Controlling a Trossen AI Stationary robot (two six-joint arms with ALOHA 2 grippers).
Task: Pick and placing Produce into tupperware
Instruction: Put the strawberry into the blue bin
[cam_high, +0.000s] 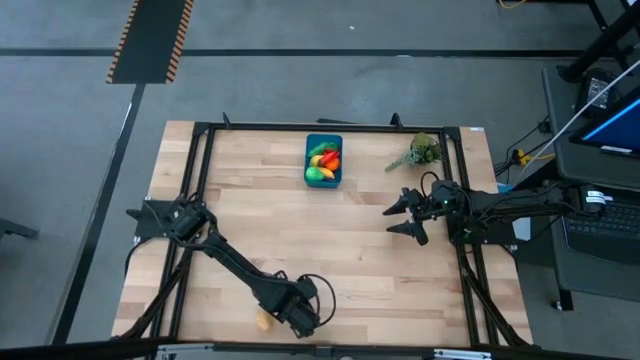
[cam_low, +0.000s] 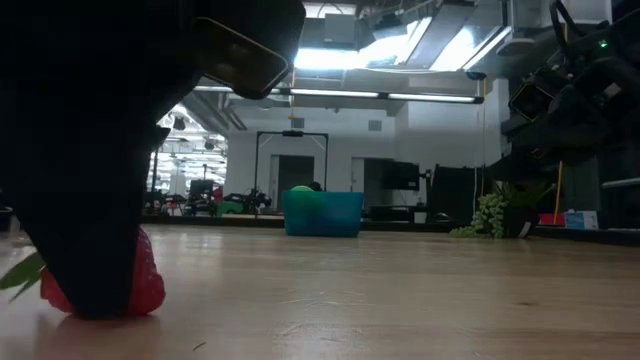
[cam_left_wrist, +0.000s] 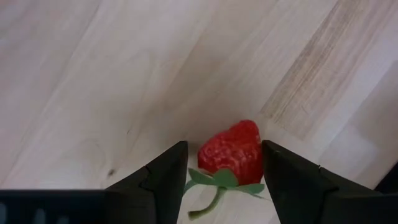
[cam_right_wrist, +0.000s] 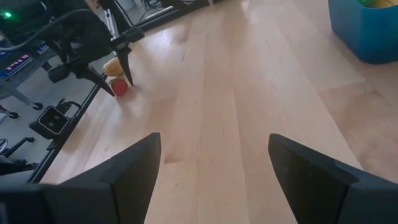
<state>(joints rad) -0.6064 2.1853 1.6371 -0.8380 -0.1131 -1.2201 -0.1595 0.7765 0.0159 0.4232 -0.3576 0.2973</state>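
A red toy strawberry (cam_left_wrist: 232, 157) with green leaves lies on the wooden table near its near edge. My left gripper (cam_left_wrist: 224, 144) points down over it, open, with one finger on each side of the berry. In the low view a dark finger (cam_low: 90, 250) stands in front of the strawberry (cam_low: 148, 285). The teal tupperware (cam_high: 323, 160) sits at the far middle and holds several produce pieces. My right gripper (cam_high: 400, 218) waits open at the table's right side, above the wood.
A small yellowish produce piece (cam_high: 263, 321) lies just left of my left gripper (cam_high: 292, 318) by the near edge. A leafy green sprig (cam_high: 420, 152) lies at the far right. Bare wood stretches between the strawberry and the tub (cam_low: 322, 213).
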